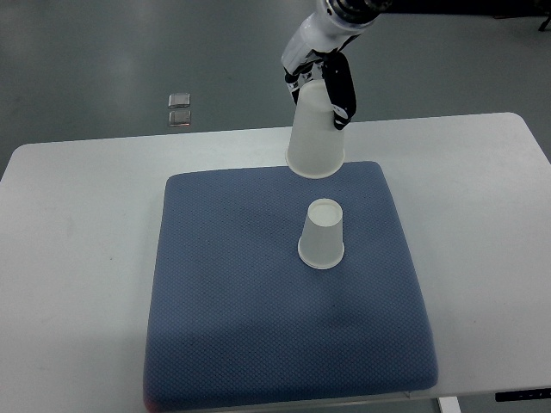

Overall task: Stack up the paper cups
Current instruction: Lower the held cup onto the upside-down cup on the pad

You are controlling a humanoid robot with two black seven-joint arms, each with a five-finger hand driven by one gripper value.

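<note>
On the white surface [77,224] lies one blue mat [232,344], and there are two paper cups. One cup [322,234] stands upside down near the mat's middle. The second cup [315,129], also mouth down, hangs above the mat's far edge, gripped by the fingers [343,90] of the right hand [323,64].

A single top view looks steeply down from the side opposite the robot, fairly close, taking in the blue mat [284,301], most of the white table [77,224] and grey floor [103,52] at the far edge.
</note>
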